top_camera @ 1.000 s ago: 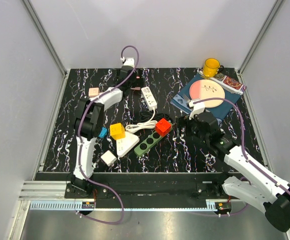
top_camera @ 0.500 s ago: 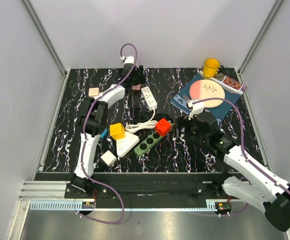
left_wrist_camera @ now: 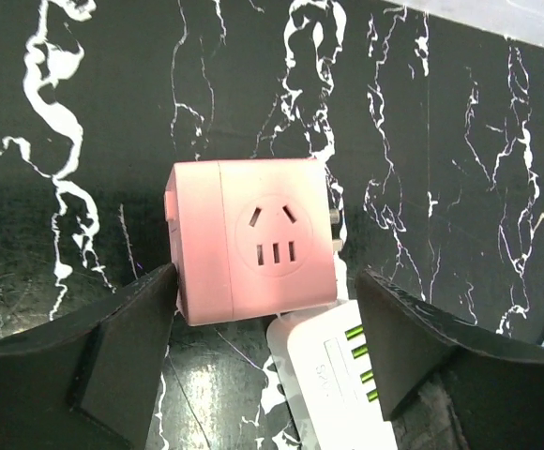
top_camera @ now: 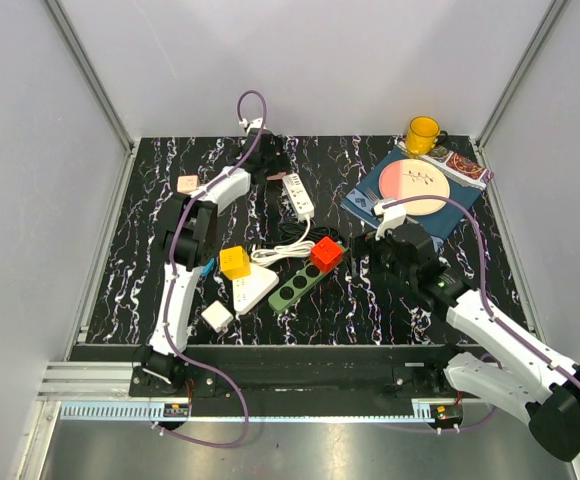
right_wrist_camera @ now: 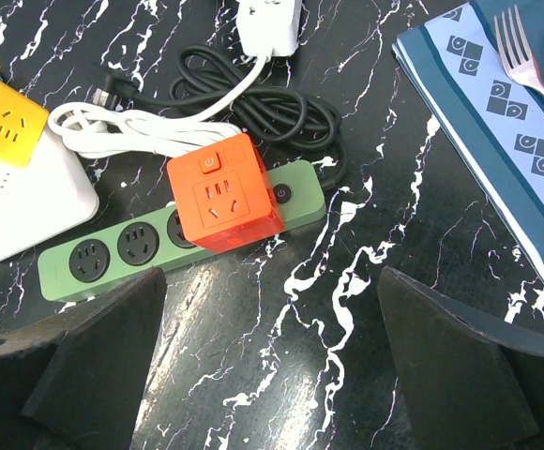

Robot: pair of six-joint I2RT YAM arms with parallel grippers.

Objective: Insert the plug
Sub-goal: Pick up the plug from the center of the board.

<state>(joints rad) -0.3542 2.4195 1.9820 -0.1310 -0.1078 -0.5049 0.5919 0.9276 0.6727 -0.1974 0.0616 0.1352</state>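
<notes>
Left gripper: released, straddling plug, bench's 12 o'clock edge.
White strip: beside plug, 5 o'clock.
Right gripper: released, hovering.

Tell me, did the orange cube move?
No. The orange cube stays on the same socket of the green power strip, and the strip lies on the same white veins of the table.

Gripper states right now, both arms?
Left gripper: open, fingers either side of the pink adapter, not clamped.
Right gripper: open, empty, above the orange adapter.
</notes>
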